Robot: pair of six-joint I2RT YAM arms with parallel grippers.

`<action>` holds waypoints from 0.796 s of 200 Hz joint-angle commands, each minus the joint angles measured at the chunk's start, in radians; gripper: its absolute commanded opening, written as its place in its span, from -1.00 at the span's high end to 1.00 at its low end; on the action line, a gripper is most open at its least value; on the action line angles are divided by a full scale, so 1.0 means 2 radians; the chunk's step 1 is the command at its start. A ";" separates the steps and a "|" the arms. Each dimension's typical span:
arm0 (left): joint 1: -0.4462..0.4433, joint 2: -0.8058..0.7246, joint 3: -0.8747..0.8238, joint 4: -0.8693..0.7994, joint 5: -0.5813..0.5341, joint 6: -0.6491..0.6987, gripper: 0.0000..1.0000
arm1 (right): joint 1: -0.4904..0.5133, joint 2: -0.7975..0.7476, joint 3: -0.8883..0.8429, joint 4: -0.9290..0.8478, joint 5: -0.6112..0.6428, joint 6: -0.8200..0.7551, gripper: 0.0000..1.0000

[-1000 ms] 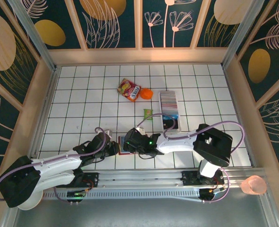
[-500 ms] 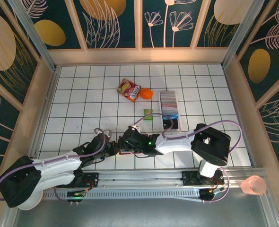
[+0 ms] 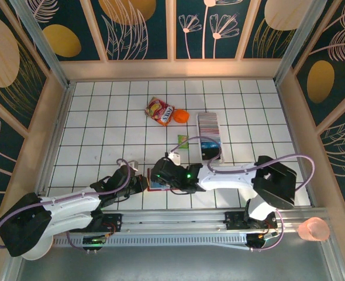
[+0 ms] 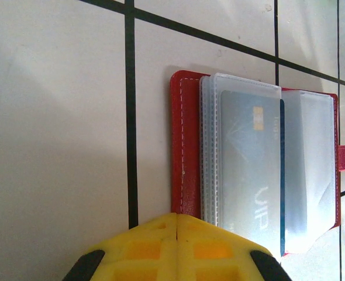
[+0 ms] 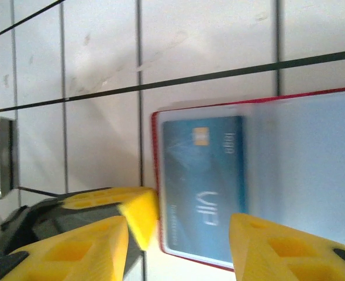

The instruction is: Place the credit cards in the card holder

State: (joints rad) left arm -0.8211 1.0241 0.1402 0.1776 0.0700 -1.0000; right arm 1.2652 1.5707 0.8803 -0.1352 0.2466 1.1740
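Note:
The red card holder [image 4: 185,146] lies open on the white tiles, its clear sleeves facing up. A blue-grey credit card [image 4: 251,175] marked VIP sits in the top sleeve. My left gripper [image 4: 177,215] is shut, its yellow tips resting on the holder's near red edge [image 3: 151,182]. My right gripper [image 5: 178,219] is open above the same card [image 5: 202,175], one finger on each side of the card's end and touching nothing. The left gripper's yellow tip [image 5: 142,211] shows beside the holder's corner. More credit cards [image 3: 208,123] stand in the white tray.
The long white tray [image 3: 221,149] stands right of centre with a blue card [image 3: 207,144] lying in it. A red-and-yellow snack packet [image 3: 159,111], an orange object [image 3: 180,116] and a small green packet [image 3: 183,141] lie further back. A pink cup [image 3: 313,229] sits off the table's near right corner.
My right gripper rose a little over the holder, and its elbow swung to the right. The left gripper has stayed at the holder's edge.

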 commanded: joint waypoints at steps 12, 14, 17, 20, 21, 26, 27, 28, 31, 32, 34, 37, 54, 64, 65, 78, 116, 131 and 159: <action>-0.003 0.006 -0.006 -0.018 0.007 0.004 0.88 | 0.002 -0.025 -0.048 -0.076 0.035 0.045 0.02; -0.003 0.006 -0.006 -0.018 0.007 0.004 0.88 | 0.002 -0.025 -0.049 -0.077 0.035 0.047 0.02; -0.003 0.006 -0.005 -0.018 0.007 0.004 0.88 | 0.002 -0.025 -0.051 -0.079 0.035 0.050 0.02; -0.003 0.006 -0.005 -0.019 0.007 0.004 0.88 | 0.002 -0.024 -0.053 -0.079 0.034 0.051 0.02; -0.003 0.006 -0.005 -0.019 0.007 0.004 0.88 | 0.002 -0.024 -0.054 -0.080 0.034 0.051 0.02; -0.003 0.006 -0.005 -0.019 0.007 0.004 0.88 | 0.002 -0.023 -0.056 -0.081 0.033 0.053 0.03; -0.003 0.006 -0.005 -0.019 0.007 0.004 0.88 | 0.002 -0.022 -0.056 -0.081 0.033 0.054 0.03; -0.003 0.006 -0.005 -0.019 0.007 0.004 0.88 | 0.002 -0.022 -0.057 -0.080 0.033 0.054 0.03; -0.003 0.006 -0.005 -0.019 0.007 0.004 0.88 | 0.002 -0.021 -0.058 -0.082 0.032 0.055 0.03; -0.002 0.006 -0.005 -0.019 0.008 0.004 0.88 | 0.002 -0.021 -0.057 -0.082 0.033 0.056 0.03; -0.003 0.006 -0.005 -0.019 0.008 0.004 0.88 | 0.002 -0.020 -0.057 -0.082 0.033 0.055 0.03; -0.002 0.006 -0.005 -0.019 0.008 0.004 0.88 | 0.002 -0.018 -0.057 -0.082 0.032 0.056 0.03; -0.003 0.006 -0.005 -0.019 0.008 0.004 0.88 | 0.002 -0.009 -0.056 -0.079 0.030 0.054 0.04; -0.003 0.006 -0.005 -0.020 0.008 0.004 0.88 | 0.001 -0.002 -0.052 -0.080 0.029 0.051 0.04; -0.003 0.006 -0.005 -0.020 0.008 0.004 0.88 | 0.001 -0.001 -0.052 -0.080 0.029 0.051 0.04; -0.003 0.006 -0.005 -0.019 0.008 0.004 0.88 | 0.001 0.008 -0.048 -0.079 0.028 0.050 0.04; -0.002 0.006 -0.006 -0.020 0.008 0.003 0.88 | 0.000 0.025 -0.041 -0.053 0.015 0.039 0.04; -0.003 0.006 -0.006 -0.019 0.009 0.003 0.88 | 0.000 0.028 -0.034 -0.051 0.013 0.035 0.04; -0.003 0.006 -0.005 -0.020 0.009 0.003 0.88 | -0.002 0.033 -0.030 -0.038 0.008 0.030 0.04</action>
State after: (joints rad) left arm -0.8211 1.0241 0.1402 0.1776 0.0700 -1.0000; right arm 1.2652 1.6070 0.8036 -0.2245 0.2619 1.2442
